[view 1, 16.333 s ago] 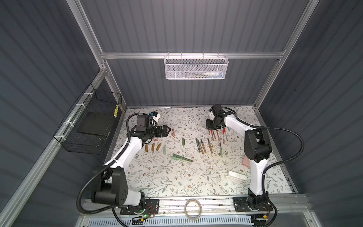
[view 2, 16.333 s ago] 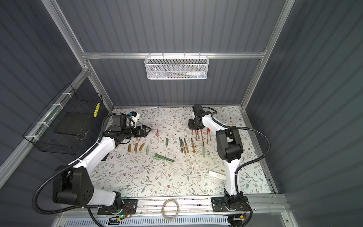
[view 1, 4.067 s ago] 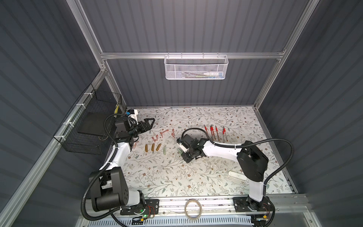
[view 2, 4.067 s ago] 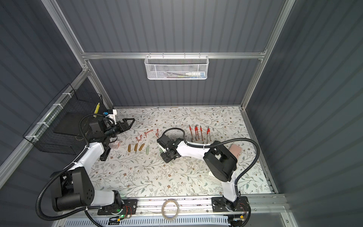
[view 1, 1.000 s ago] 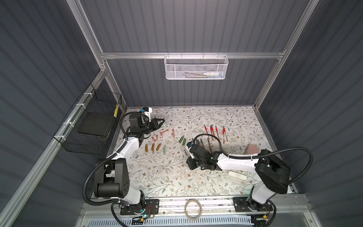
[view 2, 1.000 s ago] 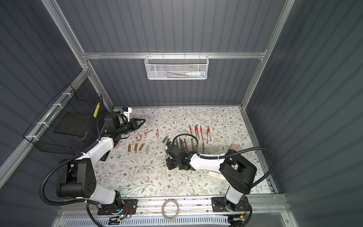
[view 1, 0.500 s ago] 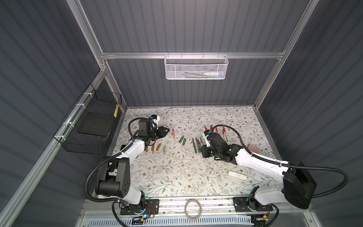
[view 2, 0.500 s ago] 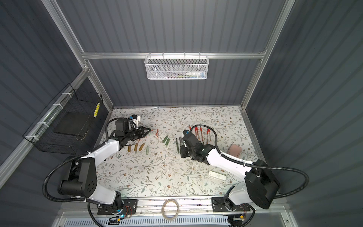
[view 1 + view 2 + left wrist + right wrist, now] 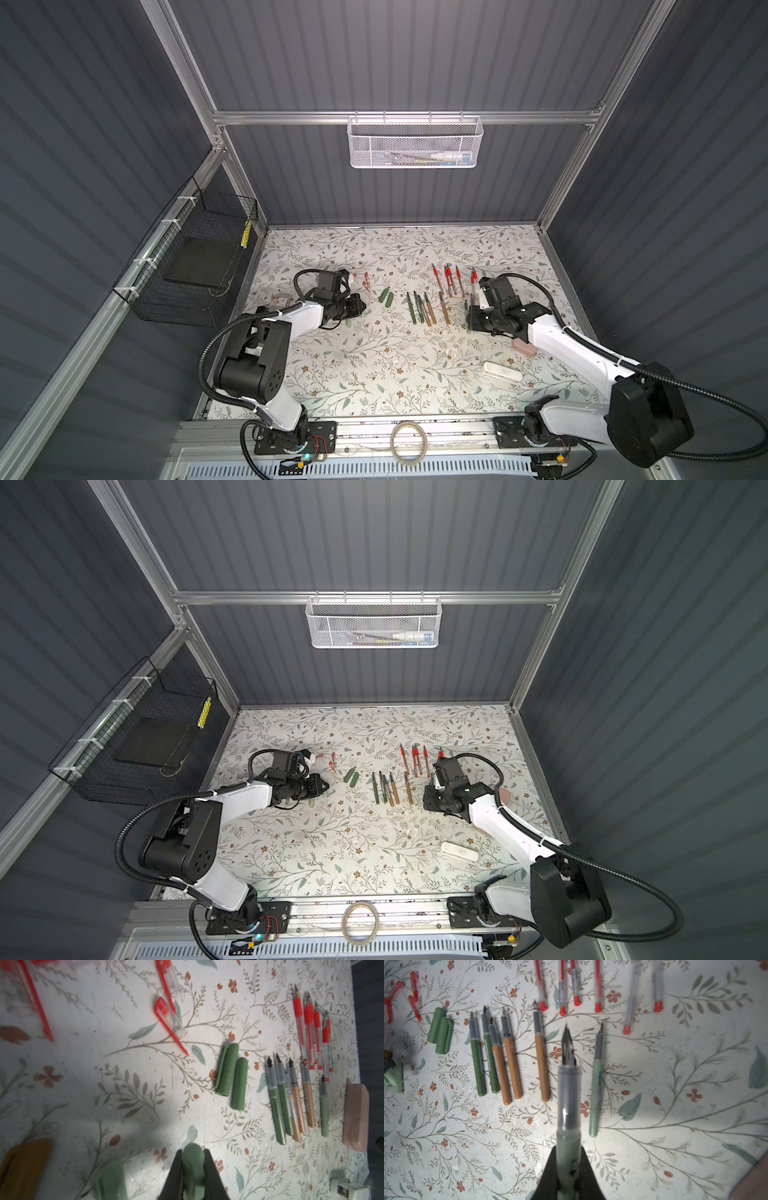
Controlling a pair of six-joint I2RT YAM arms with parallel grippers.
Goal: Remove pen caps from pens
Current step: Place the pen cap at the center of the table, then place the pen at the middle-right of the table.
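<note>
Both top views: high up at front, looking down on whole table (image 9: 374, 365). Wrist cams low & close; both share the pens (image 9: 278, 1113).

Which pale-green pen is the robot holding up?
The pale-green pen clamped in the right tool, nib bare. The other pale-green pen lies flat on the flowery mat.

We note a matt floral-printed table covering (image 9: 374, 365), matt green plastic caps (image 9: 227, 1069), a pale-green pen (image 9: 569, 1105) with a glossy clear plastic section and metal nib, and a white metal mesh basket (image 9: 415, 143).
</note>
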